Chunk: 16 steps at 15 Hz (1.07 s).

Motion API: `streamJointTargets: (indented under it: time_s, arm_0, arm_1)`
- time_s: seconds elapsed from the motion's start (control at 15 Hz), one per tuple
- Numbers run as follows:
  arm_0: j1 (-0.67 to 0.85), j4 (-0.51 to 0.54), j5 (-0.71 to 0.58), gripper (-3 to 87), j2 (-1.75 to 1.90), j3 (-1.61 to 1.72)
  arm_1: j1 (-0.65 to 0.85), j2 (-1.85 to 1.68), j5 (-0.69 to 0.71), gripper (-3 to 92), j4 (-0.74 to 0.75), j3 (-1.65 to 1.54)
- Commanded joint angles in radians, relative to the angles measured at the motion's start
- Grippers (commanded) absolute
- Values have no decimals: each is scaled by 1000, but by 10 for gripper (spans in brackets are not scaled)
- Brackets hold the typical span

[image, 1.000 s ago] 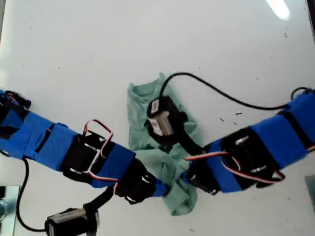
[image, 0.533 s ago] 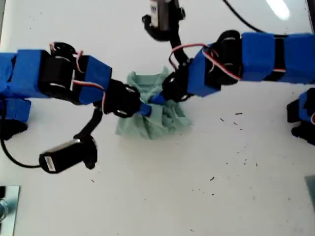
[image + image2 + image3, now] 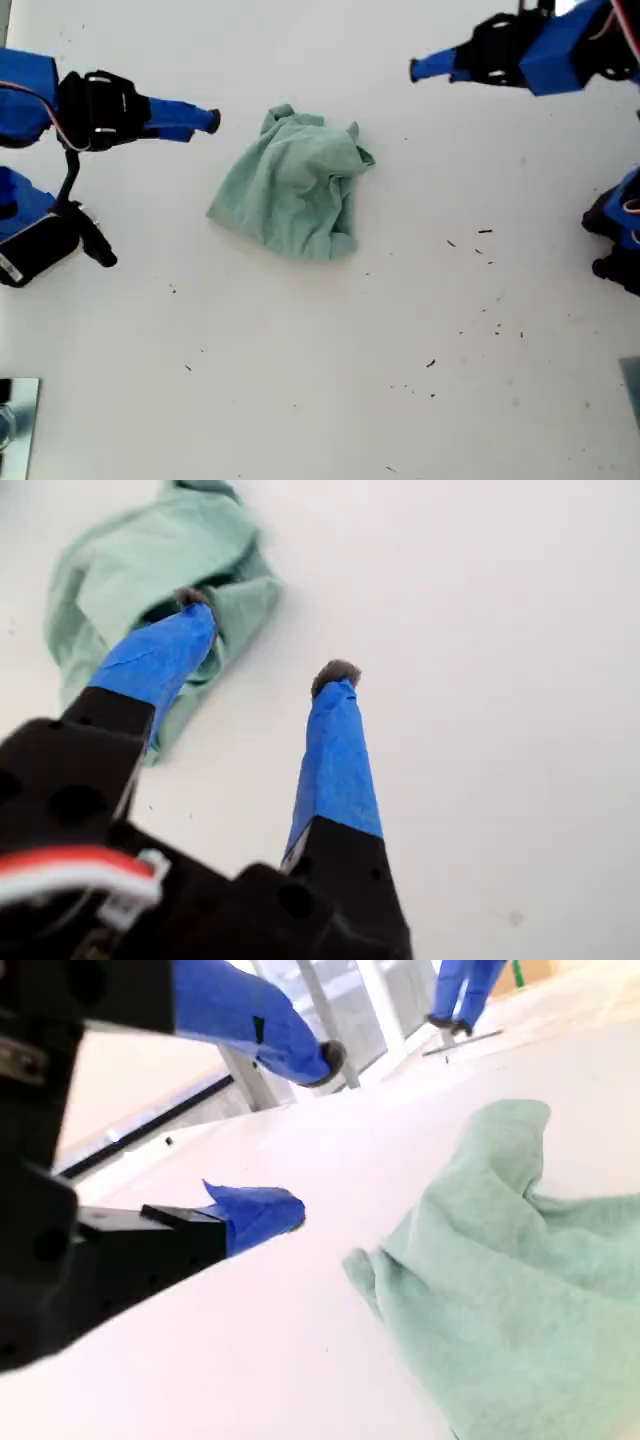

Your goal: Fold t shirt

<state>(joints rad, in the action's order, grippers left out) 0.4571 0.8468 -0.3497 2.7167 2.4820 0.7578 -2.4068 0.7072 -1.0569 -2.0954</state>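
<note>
Pale sage-green cloth, one t shirt (image 3: 295, 190) (image 3: 150, 570) (image 3: 520, 1290), lies in a crumpled, rumpled heap, not flat, on the worktop (image 3: 400, 380), a bit toward the exterior view's left of centre and in the upper half. One shirt, two arms, two grippers. My second gripper (image 3: 210, 121) (image 3: 308, 1135) hangs near the heap on the exterior view's left, not touching it; its blue-taped fingers (image 3: 260, 1210) are apart and hold nothing. My first gripper (image 3: 415, 70) (image 3: 265, 638) sits well apart from the shirt toward the exterior view's upper right; its fingers (image 3: 335, 750) are spread with only bare worktop between them. The worktop is white and glossy, one surface, with small dark specks (image 3: 485, 232) scattered toward the exterior view's right and bottom. The second wrist view shows window framing (image 3: 330, 1010) beyond the worktop edge, blurred. Against half a second ago: both grippers were then at the shirt, meeting over a tight bunch; now both have pulled back to opposite sides, and the cloth lies released, spread wider and a little higher in the exterior view.
</note>
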Motion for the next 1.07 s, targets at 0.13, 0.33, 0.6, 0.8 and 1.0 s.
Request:
streamJointTargets:
  time_s: [0.13, 0.33, 0.6, 0.8, 1.0]
  arm_0:
    - [-106, -51, 110, 161, 541, 416]
    - [-216, 92, 204, 160, 881, 632]
    - [-276, 183, 229, 148, 884, 761]
    - [-299, 183, 229, 148, 884, 761]
    - [-301, 183, 229, 148, 884, 761]
  arm_1:
    - [-21, -431, 44, 219, -158, -407]
    - [-121, -1006, -152, 209, -281, -830]
    - [-239, -1100, -371, 190, -308, -999]
    - [-267, -1100, -23, 185, -305, -1000]
    - [-267, -1100, 55, 166, -305, -1000]
